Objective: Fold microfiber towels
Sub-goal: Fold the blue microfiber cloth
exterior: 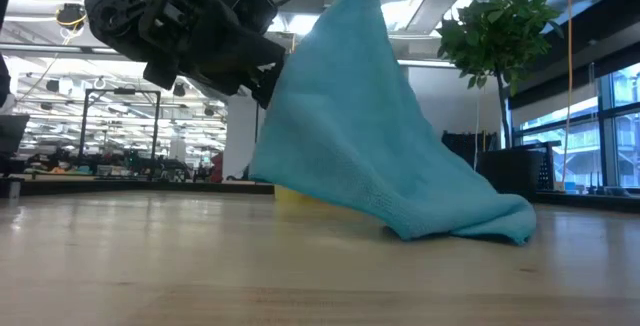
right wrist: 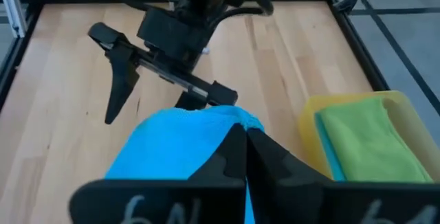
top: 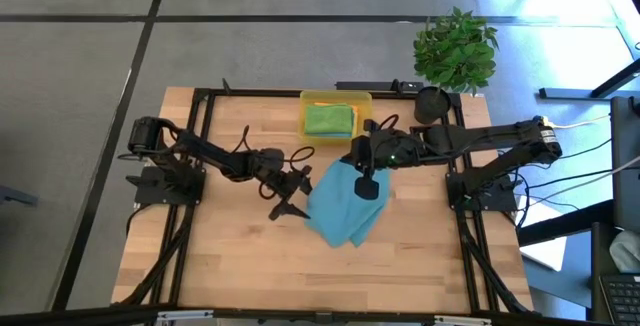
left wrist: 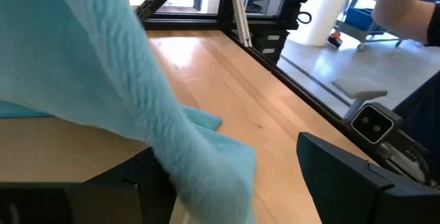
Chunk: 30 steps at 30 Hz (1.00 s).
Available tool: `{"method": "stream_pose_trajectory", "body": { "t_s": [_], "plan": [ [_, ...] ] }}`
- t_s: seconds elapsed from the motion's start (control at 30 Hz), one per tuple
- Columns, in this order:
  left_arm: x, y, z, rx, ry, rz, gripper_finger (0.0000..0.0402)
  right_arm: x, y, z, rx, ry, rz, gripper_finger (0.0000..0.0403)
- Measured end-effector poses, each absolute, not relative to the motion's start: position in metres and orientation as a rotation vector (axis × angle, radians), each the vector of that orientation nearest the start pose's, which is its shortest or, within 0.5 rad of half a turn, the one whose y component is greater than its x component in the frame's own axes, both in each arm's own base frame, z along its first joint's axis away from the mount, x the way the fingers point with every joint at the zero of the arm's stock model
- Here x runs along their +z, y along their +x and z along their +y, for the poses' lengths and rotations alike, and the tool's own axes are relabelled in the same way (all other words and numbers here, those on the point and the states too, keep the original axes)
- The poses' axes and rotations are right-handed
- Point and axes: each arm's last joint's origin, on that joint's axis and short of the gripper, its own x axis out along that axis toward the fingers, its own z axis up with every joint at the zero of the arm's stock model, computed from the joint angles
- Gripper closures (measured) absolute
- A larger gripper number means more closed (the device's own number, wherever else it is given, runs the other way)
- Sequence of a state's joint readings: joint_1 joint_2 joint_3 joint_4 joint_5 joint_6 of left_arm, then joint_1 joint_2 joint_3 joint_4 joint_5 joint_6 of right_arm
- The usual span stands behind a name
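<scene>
1. Both arms are dark, nearly black, built of boxy jointed links, each standing on a black base plate at a side edge of the surface.
2. Loose black cables loop along each arm.
3. The left gripper (right wrist: 165,73) has two long, tapered black fingers on a straight crossbar.
4. The right gripper (right wrist: 246,157) has flat black fingers; pale handwritten marks show on its body.

Left arm reached in from the left side, folded at the elbow, wrist raised toward mid-table. Left gripper (top: 288,206) stood with fingers spread wide, empty, close beside the draped teal-blue towel (top: 343,209). Right arm stretched across from the right, forearm level. Right gripper (top: 366,184) pointed down, fingers pinched together on a raised corner of that towel.
</scene>
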State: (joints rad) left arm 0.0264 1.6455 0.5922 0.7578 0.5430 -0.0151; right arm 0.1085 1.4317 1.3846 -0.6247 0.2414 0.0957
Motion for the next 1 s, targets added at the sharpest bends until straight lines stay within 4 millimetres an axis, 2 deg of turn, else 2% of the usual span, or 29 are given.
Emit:
{"method": "stream_pose_trajectory", "body": {
  "t_s": [0.17, 0.4, 0.53, 0.8, 0.9, 1.0],
  "plan": [
    [0.155, 0.301, -0.002, -0.516, -0.110, 0.304, 0.0139, 0.355, 0.305, 0.026, -0.161, -0.026, 0.656, 0.0403],
    [0.145, 0.297, 0.002, -0.500, -0.130, 0.418, 0.0139, 0.355, 0.305, 0.026, -0.160, -0.030, 0.655, 0.0403],
    [0.142, 0.296, -0.003, -0.525, -0.108, 0.446, 0.0139, 0.355, 0.305, 0.026, -0.157, -0.038, 0.655, 0.0403],
    [0.144, 0.298, -0.016, -0.552, -0.031, 0.395, 0.0141, 0.355, 0.305, 0.026, -0.157, -0.024, 0.653, 0.0403],
    [0.150, 0.300, -0.022, -0.549, -0.005, 0.326, 0.0163, 0.355, 0.304, 0.029, -0.146, -0.027, 0.657, 0.0403],
    [0.150, 0.301, -0.022, -0.471, 0.036, 0.328, 0.0211, 0.354, 0.303, 0.035, -0.127, -0.028, 0.667, 0.0403]
  ]
}}
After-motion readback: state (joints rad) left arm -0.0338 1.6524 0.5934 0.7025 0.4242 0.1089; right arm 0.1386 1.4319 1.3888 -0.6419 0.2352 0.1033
